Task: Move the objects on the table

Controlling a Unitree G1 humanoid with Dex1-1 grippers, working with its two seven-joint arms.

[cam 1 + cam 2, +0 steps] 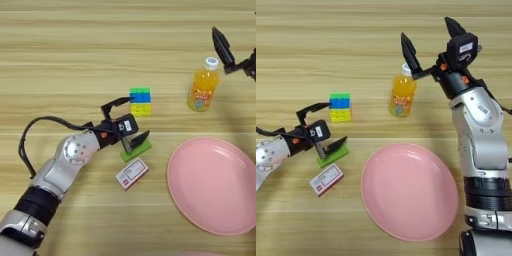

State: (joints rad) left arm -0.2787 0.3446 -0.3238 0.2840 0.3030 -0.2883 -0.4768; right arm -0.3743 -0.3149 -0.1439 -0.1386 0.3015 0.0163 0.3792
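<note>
My left gripper (134, 120) is open near the table's middle. Its lower finger lies against a small green block (136, 151) that rests flat on the wooden table (60, 60); the upper finger arches toward the stacked cube. A flat white-and-red box (131, 173) lies just in front of the block. The orange juice bottle (402, 92) with its white cap stands upright farther right. My right gripper (428, 42) hangs open just behind and right of the bottle cap, one finger beside the cap, holding nothing. The big pink plate (408, 190) lies at the front right.
A blue-green-yellow stacked block cube (140, 101) stands just behind my left gripper. A black cable loops off the left forearm (30, 135). My right arm (481, 140) runs down the right side beside the plate.
</note>
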